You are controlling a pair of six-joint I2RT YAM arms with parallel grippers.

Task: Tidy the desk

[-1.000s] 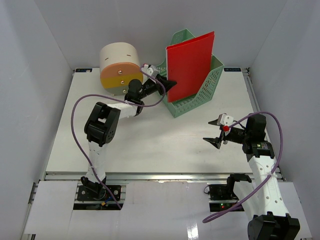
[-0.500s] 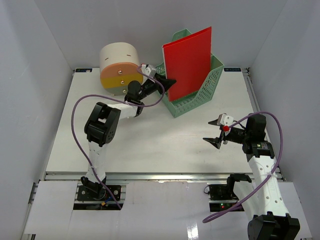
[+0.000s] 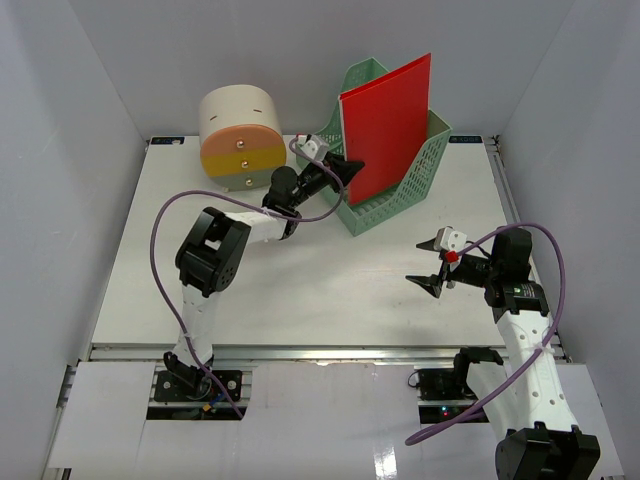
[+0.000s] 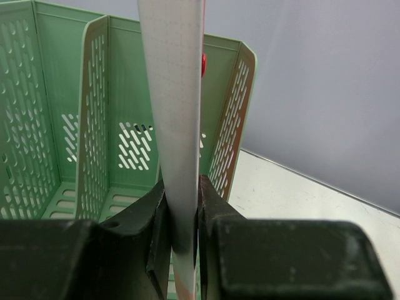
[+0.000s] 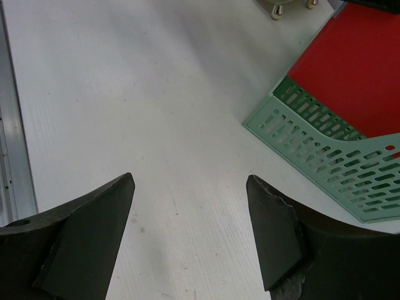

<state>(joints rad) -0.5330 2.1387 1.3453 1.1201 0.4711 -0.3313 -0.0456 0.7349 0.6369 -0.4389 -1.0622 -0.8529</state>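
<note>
Inside pale grey walls point(image 3: 90, 100), the white desk point(image 3: 300, 290) spreads flat and matte, with a metal rail point(image 3: 320, 352) along its near edge. A beige round drawer box point(image 3: 240, 135) and a green file rack point(image 3: 400, 195) stand at its back. The left arm stretches toward the rack, and the left gripper point(image 3: 345, 165) is clamped on the edge of an upright red folder point(image 3: 390, 125) set in the rack. The right gripper point(image 3: 432, 265) hangs over the desk's right side, jaws spread and holding nothing.
</note>
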